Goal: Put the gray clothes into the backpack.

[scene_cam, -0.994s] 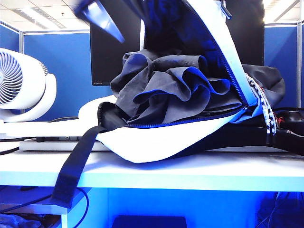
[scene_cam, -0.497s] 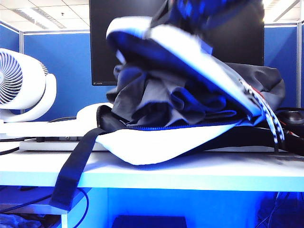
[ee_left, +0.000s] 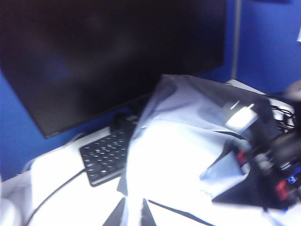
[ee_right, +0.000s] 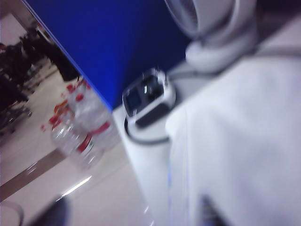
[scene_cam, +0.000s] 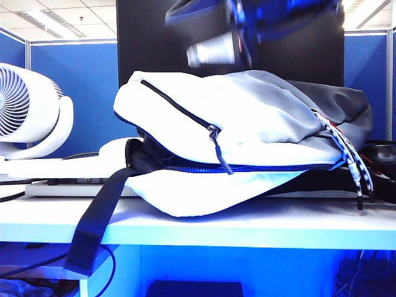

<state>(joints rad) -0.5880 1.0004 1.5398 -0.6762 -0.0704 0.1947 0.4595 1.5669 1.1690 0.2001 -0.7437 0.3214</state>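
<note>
Exterior view: we saw the backpack [scene_cam: 247, 117] lying on its side on the white table [scene_cam: 247, 232], its white front flap dropped shut over the opening.
Gray clothes: none of the garment showed; we judged it to be inside, under the bulging flap, with nothing spilling past the zipper line.
Dark patch at the right end: smooth gray, which we read as the bag's top panel and not the garment.
Handling of the clothes: soft, light and springy by our guess, likely to push the flap up. Any stray fold would be best pinched at a thick bunch and tucked deep.
Handling of the backpack: limp fabric that sags. The flap edge beside the zipper pull [scene_cam: 218, 145] looked the best place to hold.
Left gripper [ee_left: 133, 215]: at the near edge of the bag. Only two dark fingertips showed, and we could not tell how wide they stood or whether they held anything.
Right gripper: over the bag's left end, facing the white fan [ee_right: 211, 28] and the water bottles [ee_right: 80, 129]. We could not make out its jaws.
Blur overhead: an arm [scene_cam: 247, 25] above the bag, too smeared to tell which.
Hanging: the black strap [scene_cam: 99, 216] off the table's front; the braided cord [scene_cam: 352, 161] at the right.
</note>
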